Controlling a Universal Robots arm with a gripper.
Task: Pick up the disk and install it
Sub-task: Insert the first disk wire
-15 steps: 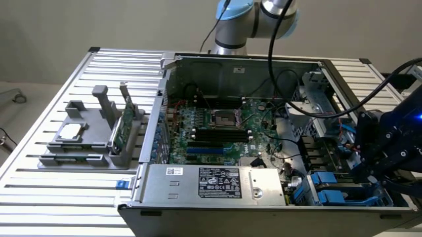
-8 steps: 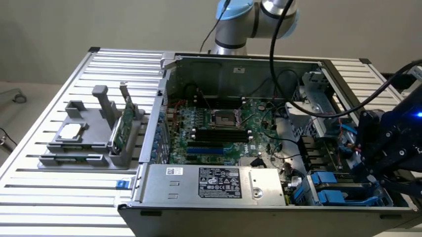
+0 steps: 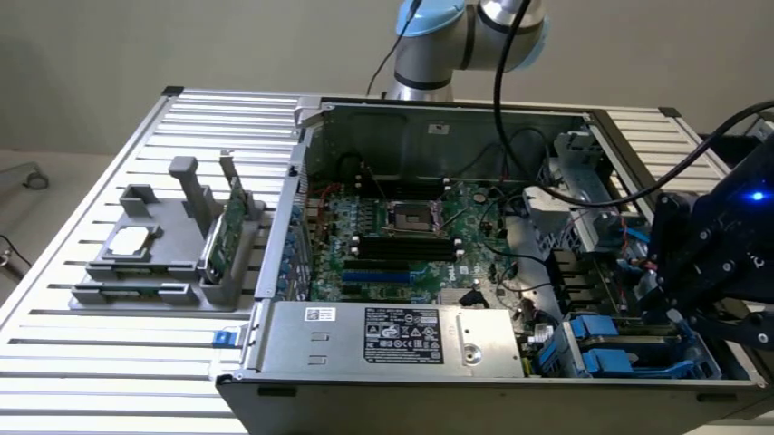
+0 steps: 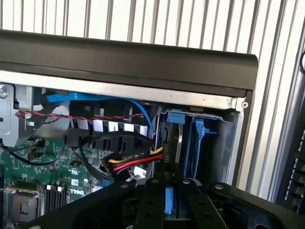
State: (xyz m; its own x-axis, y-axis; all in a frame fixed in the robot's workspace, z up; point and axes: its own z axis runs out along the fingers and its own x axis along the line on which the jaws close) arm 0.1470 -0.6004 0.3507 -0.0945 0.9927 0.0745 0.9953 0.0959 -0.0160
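My gripper [image 4: 169, 183] points into the corner of the open computer case, over the drive bay [image 4: 190, 138] with its blue plastic guides. The two black fingers [image 4: 150, 200] stand close together, opening and holding nothing; the blue seen between them is the bay's guide below. In the exterior view the black gripper [image 3: 695, 290] hangs over the blue drive bays [image 3: 604, 349] at the case's right front corner.
The case holds a green motherboard [image 3: 400, 236], a silver power supply [image 3: 400, 335] and loose cables [image 4: 138, 160] close to the bay. A grey fixture [image 3: 158, 272] on the slatted table at the exterior view's left carries a small silver chip [image 3: 130, 240] and an upright green card [image 3: 224, 227].
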